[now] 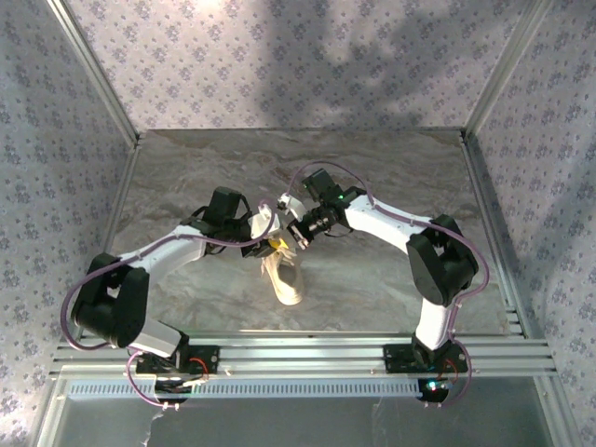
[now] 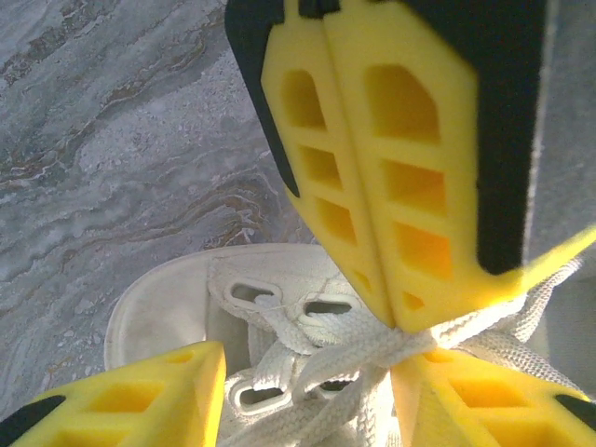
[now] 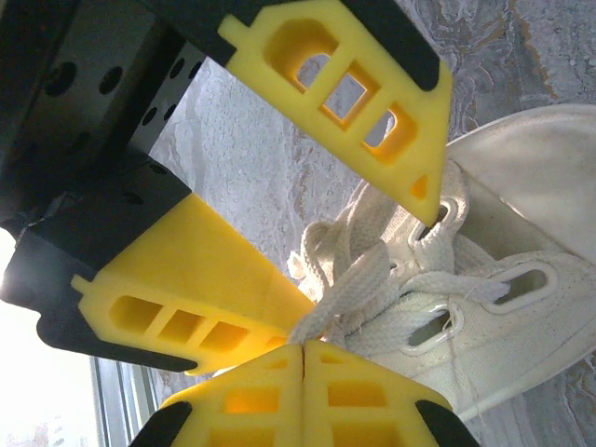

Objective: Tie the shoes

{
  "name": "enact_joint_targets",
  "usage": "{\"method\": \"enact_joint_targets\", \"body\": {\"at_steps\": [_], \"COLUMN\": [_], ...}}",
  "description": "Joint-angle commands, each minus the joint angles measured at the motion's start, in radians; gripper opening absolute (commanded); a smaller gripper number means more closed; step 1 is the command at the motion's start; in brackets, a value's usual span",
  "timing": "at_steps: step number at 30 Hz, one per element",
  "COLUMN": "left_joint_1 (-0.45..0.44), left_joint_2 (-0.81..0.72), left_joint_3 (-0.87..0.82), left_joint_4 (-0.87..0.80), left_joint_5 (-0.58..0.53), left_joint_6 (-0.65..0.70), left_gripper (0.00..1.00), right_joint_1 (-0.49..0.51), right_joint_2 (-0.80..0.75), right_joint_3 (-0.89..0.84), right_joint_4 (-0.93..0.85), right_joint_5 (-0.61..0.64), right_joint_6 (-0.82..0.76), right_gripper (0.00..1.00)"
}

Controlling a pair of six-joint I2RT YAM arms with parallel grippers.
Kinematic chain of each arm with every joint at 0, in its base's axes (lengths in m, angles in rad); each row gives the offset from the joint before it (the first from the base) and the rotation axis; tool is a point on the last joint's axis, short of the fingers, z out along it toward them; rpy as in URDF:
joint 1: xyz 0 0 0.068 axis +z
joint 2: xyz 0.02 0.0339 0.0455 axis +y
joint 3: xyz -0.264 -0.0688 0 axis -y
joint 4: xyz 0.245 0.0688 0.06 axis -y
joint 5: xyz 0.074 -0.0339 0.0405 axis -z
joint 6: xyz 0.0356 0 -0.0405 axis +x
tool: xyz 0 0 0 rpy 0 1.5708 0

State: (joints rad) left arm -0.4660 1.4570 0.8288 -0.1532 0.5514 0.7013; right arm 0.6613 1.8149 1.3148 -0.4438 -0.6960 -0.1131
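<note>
We find both grippers meeting over the sneaker [image 1: 287,279], which lies near the middle of the table [image 1: 391,279].

In the top view the sneaker runs from 11 to 5 o'clock, just toward 6 o'clock of the two tools. The left gripper [image 1: 267,237] reaches in from 8 o'clock and the right gripper [image 1: 291,238] from 3 o'clock. In the right wrist view we see the right gripper [image 3: 303,352] at 6 o'clock, its yellow fingers pressed flat together and pinching a strand of the laces [image 3: 372,270] at their tips. The left gripper [image 3: 363,256] stands with its fingers apart, one at 12 o'clock and one at 8 o'clock. They straddle the crossed laces without clamping them. In the left wrist view the laces [image 2: 358,349] bunch toward the closed tips at 4 o'clock, above the cream upper.
</note>
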Motion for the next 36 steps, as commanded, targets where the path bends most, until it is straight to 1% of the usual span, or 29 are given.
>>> {"method": "enact_joint_targets", "body": {"at_steps": [1,5,29,36], "left_joint_1": [-0.002,-0.002,-0.029,-0.031], "left_joint_2": [-0.035,-0.045,0.008,0.02], "left_joint_3": [-0.013,-0.022,-0.002,-0.005], "left_joint_4": [0.013,-0.002,-0.055,-0.014], "left_joint_5": [0.013,0.024,-0.016,-0.04], "left_joint_6": [0.035,0.045,0.095,0.08], "left_gripper": [0.51,0.52,0.54,0.54], "right_joint_1": [-0.001,-0.003,-0.001,-0.002], "right_joint_2": [-0.042,-0.042,-0.039,-0.039], "right_joint_3": [-0.014,-0.015,-0.014,-0.016], "right_joint_4": [-0.012,-0.013,-0.016,-0.02], "right_joint_5": [-0.013,-0.013,-0.019,-0.023], "right_joint_6": [-0.016,-0.016,-0.015,-0.018], "right_gripper": [0.0,0.0,0.0,0.0]}}
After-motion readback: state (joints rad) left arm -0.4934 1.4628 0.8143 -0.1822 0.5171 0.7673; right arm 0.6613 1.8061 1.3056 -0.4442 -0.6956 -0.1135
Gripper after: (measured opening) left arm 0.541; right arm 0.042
